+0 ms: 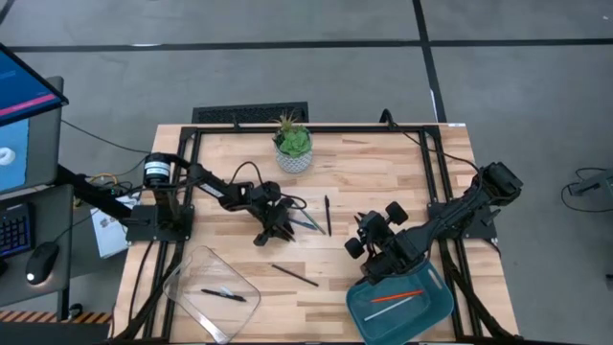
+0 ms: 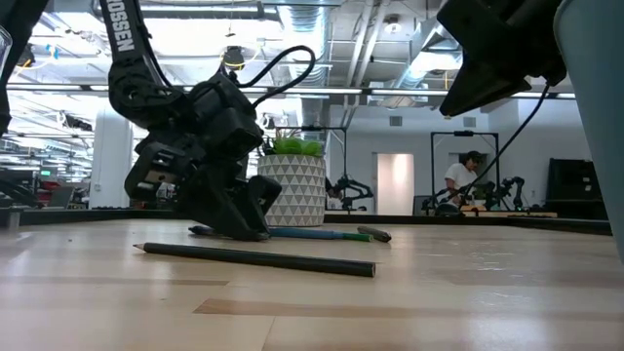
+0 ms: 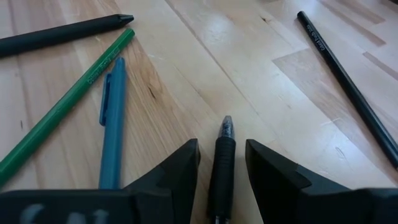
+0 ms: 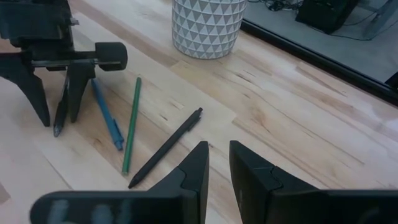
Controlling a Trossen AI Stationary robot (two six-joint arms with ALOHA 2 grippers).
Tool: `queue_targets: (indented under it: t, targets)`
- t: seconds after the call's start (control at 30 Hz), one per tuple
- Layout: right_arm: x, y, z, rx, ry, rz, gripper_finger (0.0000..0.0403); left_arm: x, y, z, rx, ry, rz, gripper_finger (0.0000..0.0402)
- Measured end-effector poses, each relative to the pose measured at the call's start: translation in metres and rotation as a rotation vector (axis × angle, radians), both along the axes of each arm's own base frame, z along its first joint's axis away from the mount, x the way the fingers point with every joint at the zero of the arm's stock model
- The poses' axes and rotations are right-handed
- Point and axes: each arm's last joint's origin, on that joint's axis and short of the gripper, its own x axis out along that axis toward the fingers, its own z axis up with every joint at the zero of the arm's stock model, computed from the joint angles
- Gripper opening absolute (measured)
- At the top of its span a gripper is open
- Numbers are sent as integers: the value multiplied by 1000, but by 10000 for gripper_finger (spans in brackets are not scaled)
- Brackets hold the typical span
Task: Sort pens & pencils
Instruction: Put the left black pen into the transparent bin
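Observation:
My left gripper (image 1: 268,233) points slanting down at the table's middle, open, one finger on either side of a black pen (image 3: 222,168). The pen lies along the fingers, and a thin gap shows on each side. Beside it on the wood lie a blue pen (image 3: 112,124), a green pencil (image 3: 62,106), a black pen (image 4: 168,146) and a black pencil (image 1: 294,275). My right gripper (image 4: 219,155) hangs above the table near the teal tray (image 1: 436,307). Its fingers stand a narrow gap apart with nothing between them.
The teal tray at the near right holds an orange-red pencil (image 1: 397,296) and a white one (image 1: 391,308). A clear tray (image 1: 187,273) at the near left holds a black pen (image 1: 222,295). A potted plant (image 1: 293,149) stands at the far middle. A black frame (image 1: 316,127) edges the table.

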Motion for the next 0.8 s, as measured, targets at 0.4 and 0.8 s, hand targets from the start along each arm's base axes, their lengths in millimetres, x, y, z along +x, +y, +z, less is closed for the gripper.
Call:
queue_targets:
  t: [0.4, 0.8]
  targets:
    - [0, 0, 0, 2, -3, 0, 87, 1, 0, 1, 19, -3, 28, 71]
    - [0, 0, 0, 1, -3, 0, 87, 2, 0, 1, 16, -12, 35, 34]
